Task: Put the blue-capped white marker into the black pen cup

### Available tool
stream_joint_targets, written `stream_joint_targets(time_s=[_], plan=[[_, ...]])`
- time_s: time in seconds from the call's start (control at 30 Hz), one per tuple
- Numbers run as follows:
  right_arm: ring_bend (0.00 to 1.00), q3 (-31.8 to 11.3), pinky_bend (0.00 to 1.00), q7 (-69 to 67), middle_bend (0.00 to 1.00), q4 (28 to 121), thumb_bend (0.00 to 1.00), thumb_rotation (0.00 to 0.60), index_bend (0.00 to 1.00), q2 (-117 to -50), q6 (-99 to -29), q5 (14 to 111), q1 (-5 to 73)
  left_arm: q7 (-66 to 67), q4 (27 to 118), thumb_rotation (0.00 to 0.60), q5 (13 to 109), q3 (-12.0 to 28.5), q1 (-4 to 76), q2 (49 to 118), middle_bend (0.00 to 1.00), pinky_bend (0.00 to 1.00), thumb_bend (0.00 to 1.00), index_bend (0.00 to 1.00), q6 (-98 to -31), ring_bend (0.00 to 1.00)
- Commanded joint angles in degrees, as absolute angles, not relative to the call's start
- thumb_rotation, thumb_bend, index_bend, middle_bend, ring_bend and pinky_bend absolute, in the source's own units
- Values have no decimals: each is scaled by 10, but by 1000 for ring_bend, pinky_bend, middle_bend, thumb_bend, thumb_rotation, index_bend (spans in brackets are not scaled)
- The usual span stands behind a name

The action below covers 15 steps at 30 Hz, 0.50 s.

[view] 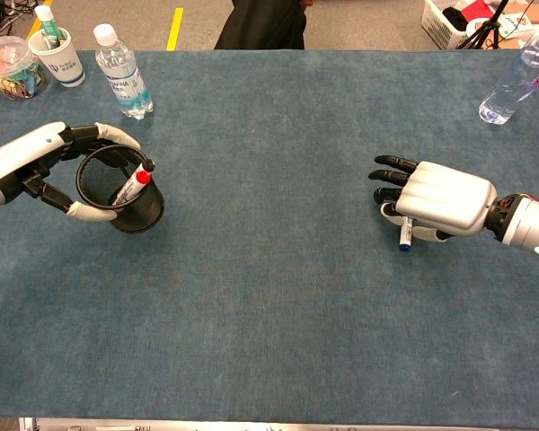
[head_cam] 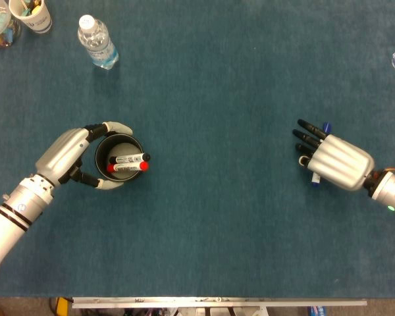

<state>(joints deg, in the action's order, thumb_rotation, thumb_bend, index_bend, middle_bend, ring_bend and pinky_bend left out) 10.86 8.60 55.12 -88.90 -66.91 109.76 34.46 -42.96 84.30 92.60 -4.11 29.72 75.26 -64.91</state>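
The black pen cup (head_cam: 118,160) (view: 124,190) stands at the left of the blue table, and my left hand (head_cam: 69,153) (view: 31,162) grips it around the rim. Inside it lean a red-capped and a black-capped marker (head_cam: 128,163). At the right, the blue-capped white marker (head_cam: 314,178) (view: 402,235) lies under my right hand (head_cam: 336,161) (view: 438,202), caught between thumb and fingers. Its blue cap (head_cam: 326,127) pokes out beside the fingers. The palm hides the marker's middle. Whether it is off the table I cannot tell.
A water bottle (head_cam: 97,43) (view: 121,72), a paper cup of pens (head_cam: 31,13) (view: 58,54) and a clear tub (view: 11,67) stand at the far left. Another bottle (view: 512,81) stands at the far right. The table's front edge (head_cam: 217,301) runs along the bottom.
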Motion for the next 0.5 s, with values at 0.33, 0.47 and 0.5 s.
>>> stream_joint_targets(time_s=[0.33, 0.47, 0.5], plan=[[113, 31, 43, -1, 344, 709, 341, 600, 642, -828, -727, 1026, 350, -423, 866, 600, 923, -32, 315, 740, 303, 256, 98, 262, -629, 280], [114, 1, 43, -52, 347, 785, 341, 600, 643, -804, -724, 988, 356, -420, 881, 600, 917, -26, 323, 736, 303, 256, 98, 262, -618, 280], [114, -6, 43, -60, 348, 799, 341, 600, 644, -801, -725, 982, 357, -420, 884, 600, 916, -24, 326, 735, 303, 256, 98, 262, -615, 280]])
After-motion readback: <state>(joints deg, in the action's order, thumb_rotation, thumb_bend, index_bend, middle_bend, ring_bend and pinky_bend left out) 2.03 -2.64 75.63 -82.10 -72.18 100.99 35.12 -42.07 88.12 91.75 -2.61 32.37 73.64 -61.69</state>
